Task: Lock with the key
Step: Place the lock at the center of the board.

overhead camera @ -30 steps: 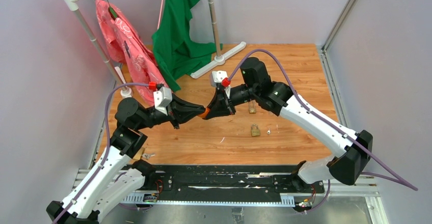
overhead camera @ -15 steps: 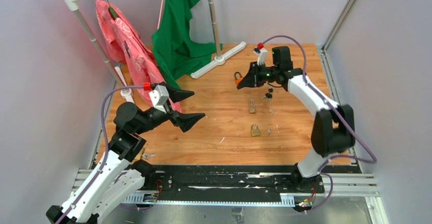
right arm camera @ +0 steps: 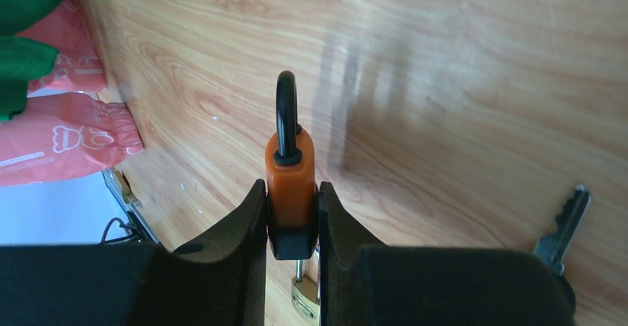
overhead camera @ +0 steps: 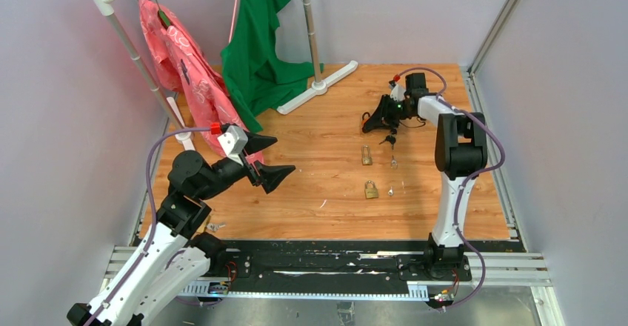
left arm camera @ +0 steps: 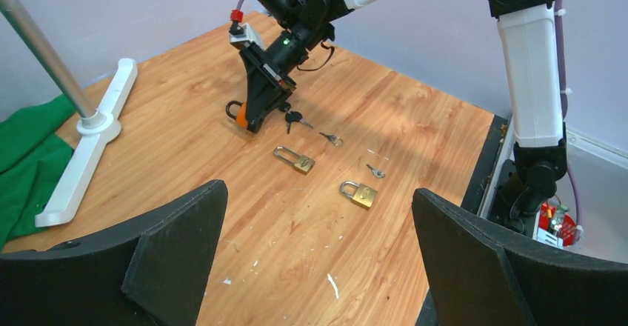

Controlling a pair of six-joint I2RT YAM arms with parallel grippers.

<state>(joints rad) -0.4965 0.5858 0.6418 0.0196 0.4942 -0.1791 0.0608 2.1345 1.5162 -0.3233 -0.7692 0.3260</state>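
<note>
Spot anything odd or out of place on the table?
Mostly clutter: two brass padlocks lie flat and loose keys are scattered mid-table. White flecks litter the wood. The orange padlock sits clamped in the right gripper.

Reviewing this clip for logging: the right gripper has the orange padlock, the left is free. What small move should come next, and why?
Probably lower the orange padlock the rest of the way onto the wooden floor and release it. The right gripper pinches its body near the far side, beside the black-headed keys; the left gripper hangs wide open and empty, well away.
</note>
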